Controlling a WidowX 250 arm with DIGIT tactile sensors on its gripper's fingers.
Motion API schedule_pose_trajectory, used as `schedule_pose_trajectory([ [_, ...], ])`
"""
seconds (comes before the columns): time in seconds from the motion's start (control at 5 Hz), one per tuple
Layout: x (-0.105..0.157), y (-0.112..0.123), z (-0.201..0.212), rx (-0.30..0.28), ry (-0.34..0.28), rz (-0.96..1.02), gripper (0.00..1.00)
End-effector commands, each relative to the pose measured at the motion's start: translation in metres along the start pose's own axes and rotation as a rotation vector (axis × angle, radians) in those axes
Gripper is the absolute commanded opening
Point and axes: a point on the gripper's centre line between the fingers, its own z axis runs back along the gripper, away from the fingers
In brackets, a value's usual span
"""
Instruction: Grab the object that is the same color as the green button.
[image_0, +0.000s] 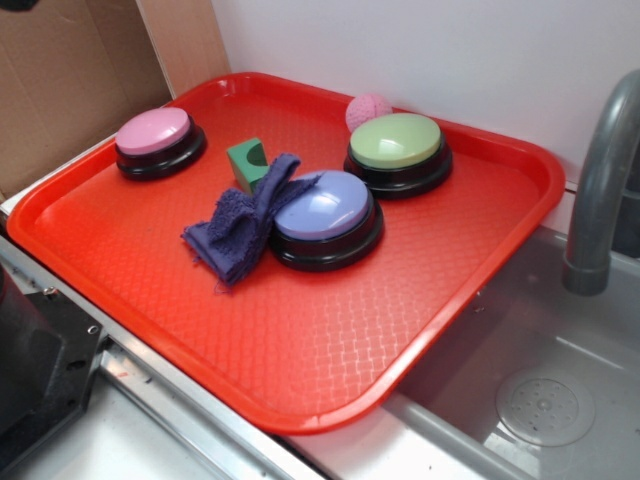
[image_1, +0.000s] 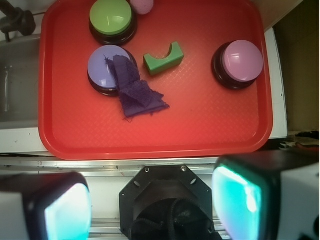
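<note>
A small green block (image_0: 247, 162) (image_1: 163, 58) with a semicircular notch lies on the red tray (image_0: 300, 330) (image_1: 210, 120), between the pink button and the lavender button. The green button (image_0: 397, 150) (image_1: 112, 19) stands at the tray's far side on a black base. My gripper (image_1: 152, 202) is open, high above the tray's near edge and over the robot base; nothing is between its fingers (image_1: 240, 197). It does not show in the exterior view.
A purple cloth (image_0: 240, 225) (image_1: 135, 90) drapes over the lavender button (image_0: 325, 215) (image_1: 106, 67). A pink button (image_0: 157, 140) (image_1: 240, 62) and a pink ball (image_0: 368, 110) (image_1: 142, 5) share the tray. A sink (image_0: 540, 380) with a grey faucet (image_0: 600, 190) lies beside it.
</note>
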Motion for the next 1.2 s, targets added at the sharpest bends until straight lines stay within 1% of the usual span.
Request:
schedule_pose_trajectory([
  [0.0,0.000,0.000,0.000,0.000,0.000,0.000,1.00],
  [0.2,0.021,0.004,-0.023,-0.002,-0.023,0.223,1.00],
  [0.4,0.054,0.011,-0.058,0.062,-0.032,0.435,1.00],
  [0.6,0.084,0.020,-0.102,0.018,-0.047,0.690,1.00],
  [0.8,0.106,0.041,-0.138,0.020,-0.112,0.876,1.00],
  [1.0,0.124,0.053,-0.168,0.006,-0.157,0.980,1.00],
])
